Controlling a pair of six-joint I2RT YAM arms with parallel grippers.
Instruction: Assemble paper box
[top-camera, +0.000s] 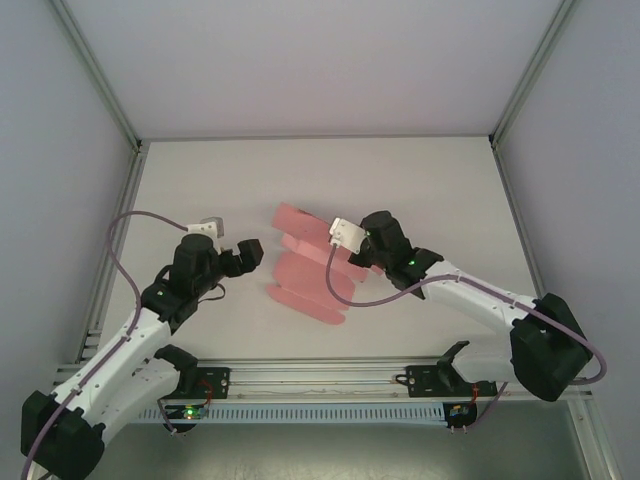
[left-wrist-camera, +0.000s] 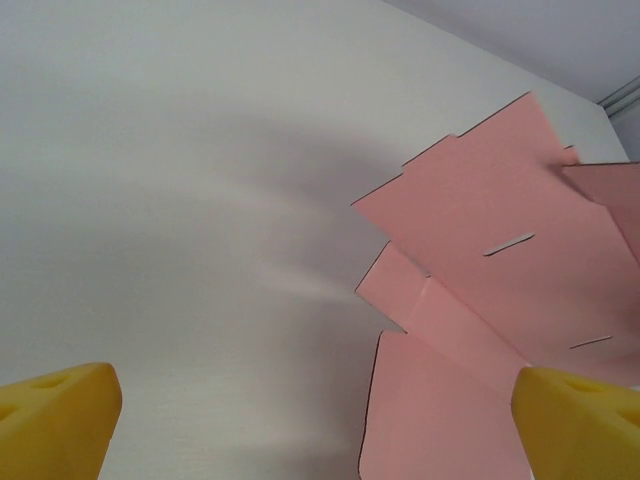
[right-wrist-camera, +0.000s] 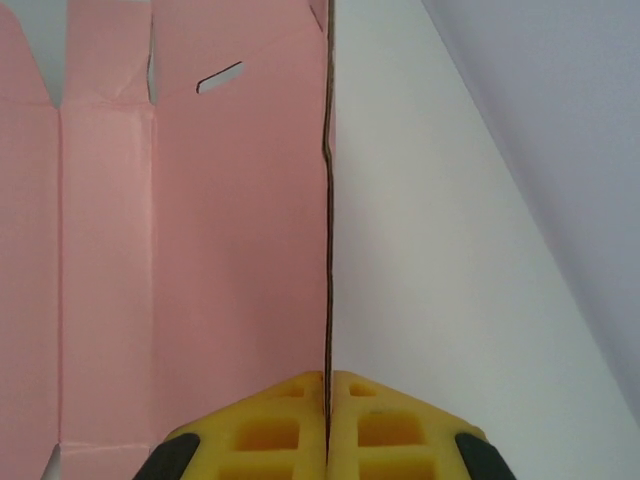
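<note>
Your right wrist view shows right gripper (right-wrist-camera: 328, 405) clamped on a paper box (right-wrist-camera: 200, 250) flap edge; overhead, left gripper (top-camera: 250, 252) gapes, bare table (top-camera: 200, 180) upper left.

The paper box (top-camera: 300, 275) is a pink die-cut card sheet, still mostly unfolded (slots and creases show). One flap stands upright, edge-on, clamped in the right pincer (right-wrist-camera: 327, 435). The rest hangs to that pincer's left.

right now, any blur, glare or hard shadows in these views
top external: even light, faint shadow under the paper box; left wrist: soft grey shadow on the table beside it, near yellow fingers look soft; right wrist: its edge crisp, no glare
</note>
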